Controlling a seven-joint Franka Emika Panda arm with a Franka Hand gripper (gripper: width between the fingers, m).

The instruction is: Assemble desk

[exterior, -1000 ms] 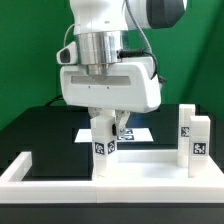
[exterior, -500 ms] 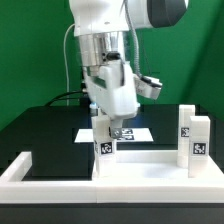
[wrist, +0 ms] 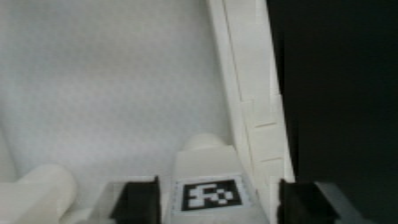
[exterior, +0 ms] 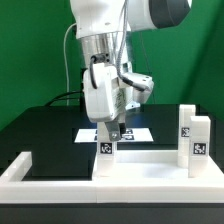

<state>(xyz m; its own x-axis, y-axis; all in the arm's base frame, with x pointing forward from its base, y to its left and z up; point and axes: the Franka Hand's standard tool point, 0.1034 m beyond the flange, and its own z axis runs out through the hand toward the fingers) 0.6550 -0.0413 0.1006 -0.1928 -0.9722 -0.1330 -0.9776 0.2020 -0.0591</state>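
leg block point(exterior: 106, 143) stands upright on the desk slab point(exterior: 150, 166) at its 9 o'clock end, tag facing the camera; two more leg blocks stand at the 3 o'clock end. all look like light, rigid, smooth plastic, likely slippery, so best pinched across the flat side faces near the top. gripper point(exterior: 110, 128) sits right over the first block, fingers either side in the wrist view point(wrist: 214, 190); can't tell if it's clamped or just released. marker board point(exterior: 135, 133) lies behind at 12 o'clock, border rim point(exterior: 22, 172) around the front
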